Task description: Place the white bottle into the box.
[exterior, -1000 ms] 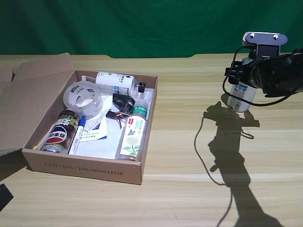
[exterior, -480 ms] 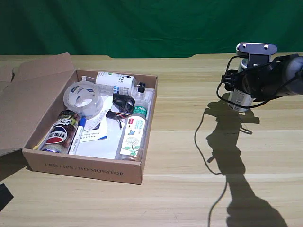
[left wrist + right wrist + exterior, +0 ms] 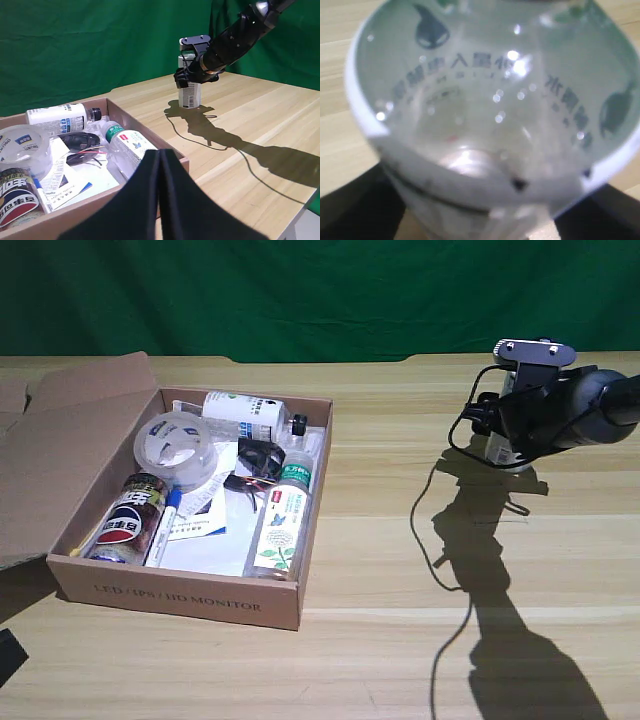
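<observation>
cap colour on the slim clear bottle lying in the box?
Green. The slim clear bottle has a green cap; clearest in the exterior view, inside the box.

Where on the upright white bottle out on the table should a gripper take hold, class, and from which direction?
Grip the white bottle around its straight label-covered body, coming in level from the side. It stands upright on the table, apart from the box, with open space around it.

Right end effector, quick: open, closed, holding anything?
Right end effector: around the white bottle, which stands upright on the table; whether it has closed on it cannot be told.
</observation>
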